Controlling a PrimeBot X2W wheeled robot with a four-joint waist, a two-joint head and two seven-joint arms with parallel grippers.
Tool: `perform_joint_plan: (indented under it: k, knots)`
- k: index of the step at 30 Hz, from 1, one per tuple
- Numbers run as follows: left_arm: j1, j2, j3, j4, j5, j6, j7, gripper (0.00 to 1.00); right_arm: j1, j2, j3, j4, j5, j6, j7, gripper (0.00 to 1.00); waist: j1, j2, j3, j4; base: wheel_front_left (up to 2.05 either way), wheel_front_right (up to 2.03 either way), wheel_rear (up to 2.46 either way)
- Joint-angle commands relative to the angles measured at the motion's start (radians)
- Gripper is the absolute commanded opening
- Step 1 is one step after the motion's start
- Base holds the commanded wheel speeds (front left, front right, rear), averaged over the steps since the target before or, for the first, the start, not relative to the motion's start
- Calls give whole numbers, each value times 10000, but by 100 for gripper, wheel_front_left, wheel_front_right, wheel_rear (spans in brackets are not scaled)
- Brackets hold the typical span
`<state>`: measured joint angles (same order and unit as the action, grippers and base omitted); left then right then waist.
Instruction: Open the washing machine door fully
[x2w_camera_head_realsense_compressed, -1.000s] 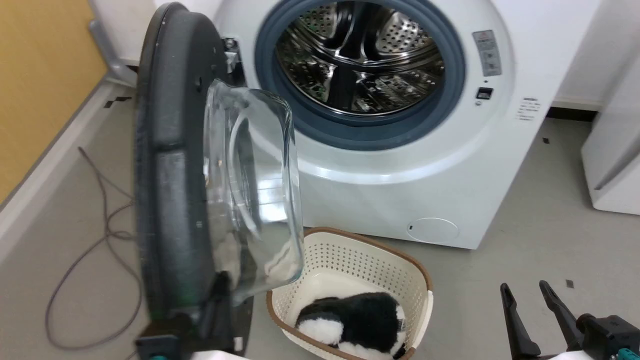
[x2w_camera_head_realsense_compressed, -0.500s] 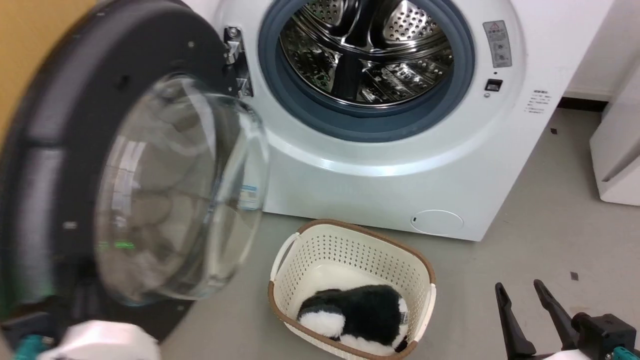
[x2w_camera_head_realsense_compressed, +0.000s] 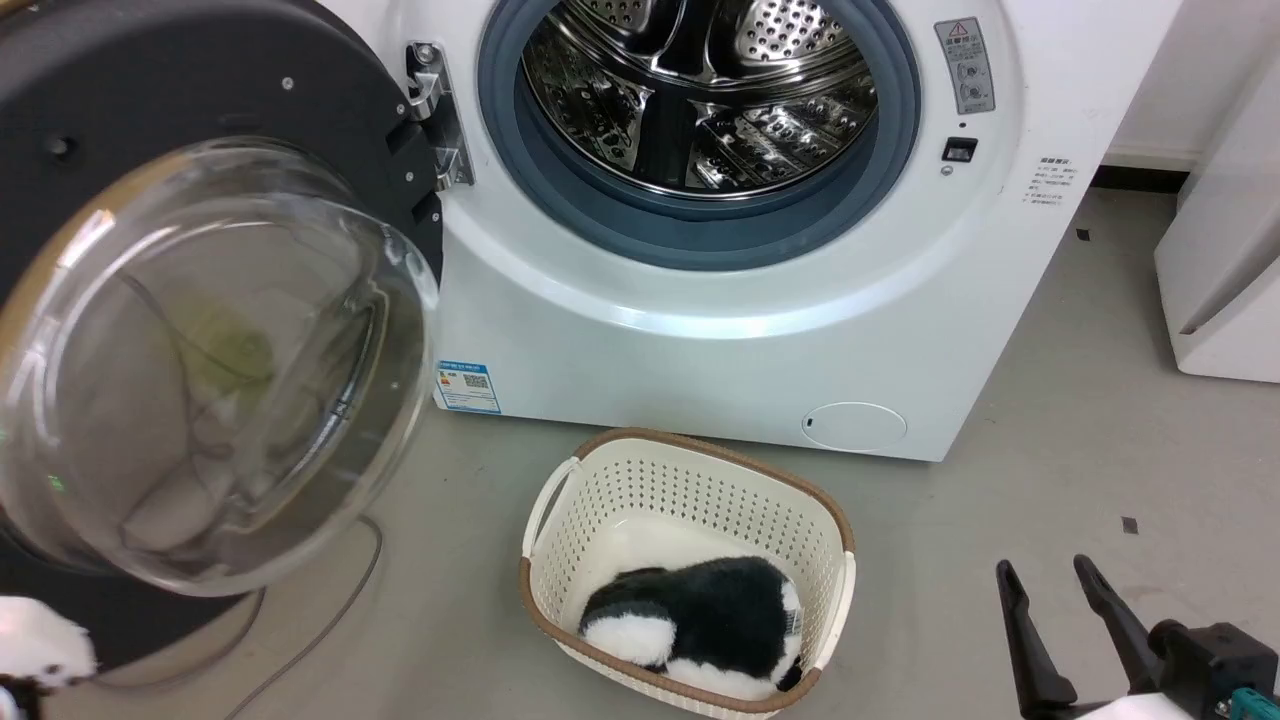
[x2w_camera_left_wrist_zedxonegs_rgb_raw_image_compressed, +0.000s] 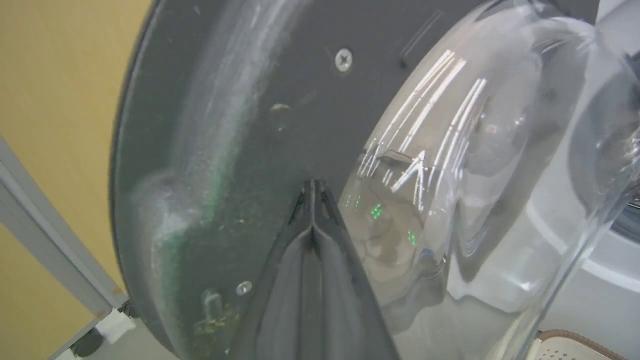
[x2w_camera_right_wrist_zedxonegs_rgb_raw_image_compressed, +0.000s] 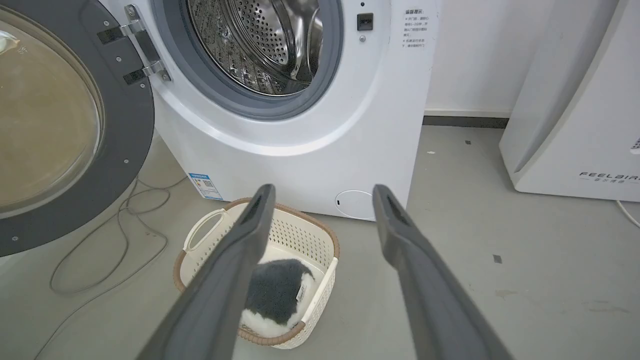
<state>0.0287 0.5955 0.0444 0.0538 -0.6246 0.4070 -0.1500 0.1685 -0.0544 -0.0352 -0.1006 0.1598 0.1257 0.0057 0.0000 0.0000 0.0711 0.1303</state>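
Note:
The washing machine (x2w_camera_head_realsense_compressed: 720, 330) is a white front-loader with its steel drum (x2w_camera_head_realsense_compressed: 700, 90) exposed. The washing machine door (x2w_camera_head_realsense_compressed: 200, 80), a black disc with a clear glass bowl (x2w_camera_head_realsense_compressed: 200, 370), hangs swung out to the left on its hinge (x2w_camera_head_realsense_compressed: 430, 110). In the left wrist view my left gripper (x2w_camera_left_wrist_zedxonegs_rgb_raw_image_compressed: 312, 187) is shut and empty, its tips at the door's (x2w_camera_left_wrist_zedxonegs_rgb_raw_image_compressed: 280, 110) black inner face beside the glass; I cannot tell if they touch. My right gripper (x2w_camera_head_realsense_compressed: 1044, 567) stands open and empty at the lower right, well away from the door (x2w_camera_right_wrist_zedxonegs_rgb_raw_image_compressed: 125, 125).
A cream laundry basket (x2w_camera_head_realsense_compressed: 690, 445) holding a black-and-white plush toy (x2w_camera_head_realsense_compressed: 700, 610) sits on the floor before the machine. A grey cable (x2w_camera_right_wrist_zedxonegs_rgb_raw_image_compressed: 100, 260) loops under the door. A white FEELBAIR appliance (x2w_camera_right_wrist_zedxonegs_rgb_raw_image_compressed: 575, 125) stands to the right, a yellow wall (x2w_camera_left_wrist_zedxonegs_rgb_raw_image_compressed: 50, 100) to the left.
The door has swung further out to the left, from edge-on to showing its inner face. The head view shifted slightly. The right gripper stayed put.

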Motion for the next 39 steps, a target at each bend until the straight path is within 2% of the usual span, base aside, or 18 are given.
perform_joint_plan:
  k: [1,7,12,18,22,25,26,29,30,31,36,39]
  knots:
    - [-269,189,153,427,-116,-143,-105,0,-208,41,-19,30,51,50,-16,100,0,0,8,-8,0,0,0]
    - [-910,488,295,2138,-310,-818,-469,0,-237,41,-36,14,-1,50,28,100,0,0,18,-31,0,0,0]
    - [-1070,360,222,2723,-279,-1033,-734,0,-201,41,-49,10,7,50,63,100,0,0,-6,-25,0,0,0]
    - [-466,-413,226,2261,-158,-909,-1019,0,-109,41,-83,101,84,50,42,100,0,0,-193,29,0,0,0]
    - [330,-1057,141,1244,119,-721,-1088,0,-42,41,-43,148,115,50,22,100,0,0,-368,64,0,0,0]
    - [1036,-1644,-49,287,474,-410,-1106,0,2,41,-14,163,130,50,21,100,0,0,-503,59,0,0,0]
    - [1275,-1790,-156,-14,603,-347,-1108,7,21,41,-3,154,128,50,19,100,0,0,-536,52,0,0,0]
    - [1829,-2220,-466,-809,920,-141,-1112,47,61,41,-13,115,113,50,12,100,0,0,-582,25,0,0,0]
    - [1935,-2375,-502,-1075,1053,-14,-1113,82,73,41,-35,97,117,50,3,100,0,0,-586,26,0,0,0]
    - [2017,-2501,-538,-1309,1217,103,-1113,100,85,41,-56,83,123,50,-4,100,0,0,-592,29,0,0,0]
    - [2095,-2814,-1047,-2132,2075,270,-1115,100,85,41,-25,46,52,50,-22,100,0,0,-627,-102,0,0,0]
    - [1881,-2780,-1668,-2411,2573,153,-1064,100,76,41,47,0,-29,50,-10,100,0,0,-652,-212,0,0,0]
